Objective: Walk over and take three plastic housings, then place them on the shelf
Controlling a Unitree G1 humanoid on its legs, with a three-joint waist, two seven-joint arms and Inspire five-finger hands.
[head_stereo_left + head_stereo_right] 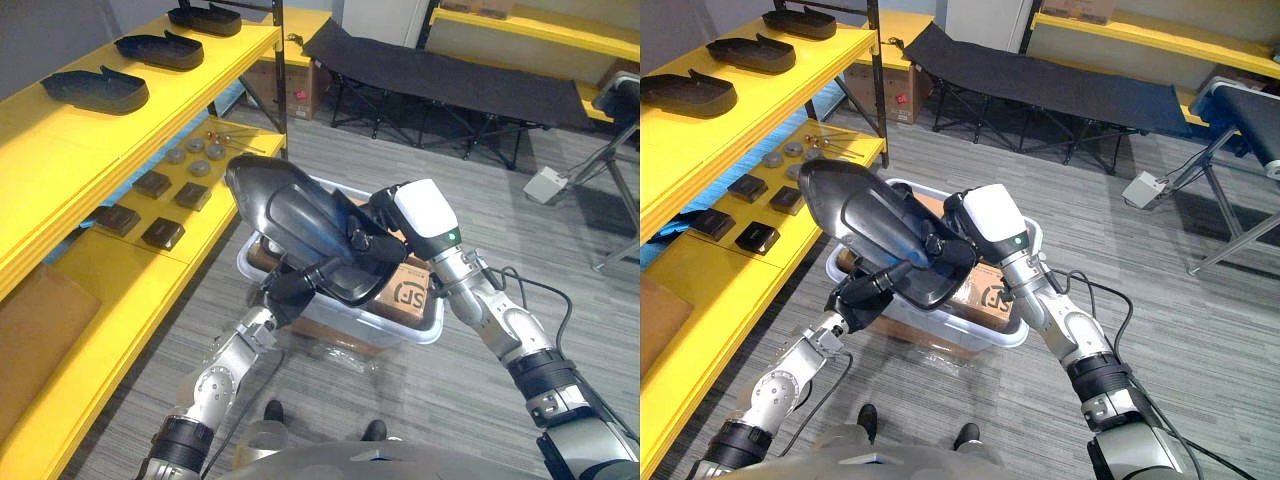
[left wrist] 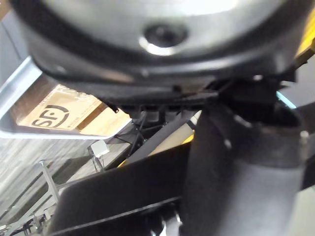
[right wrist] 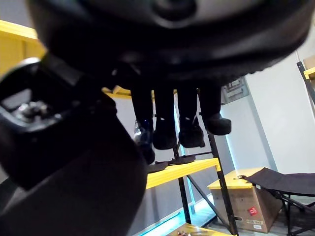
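Plastic housing is held tilted over the clear bin, near the yellow shelf. Your right hand curls round its rim and your left hand is open at its lower end. Risk: if your arms swing unevenly, it may twist loose.

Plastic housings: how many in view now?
4. On the top shelf: near housing, middle housing, far housing. Held housing sits between left hand and right hand above the bin; more may hide beneath.
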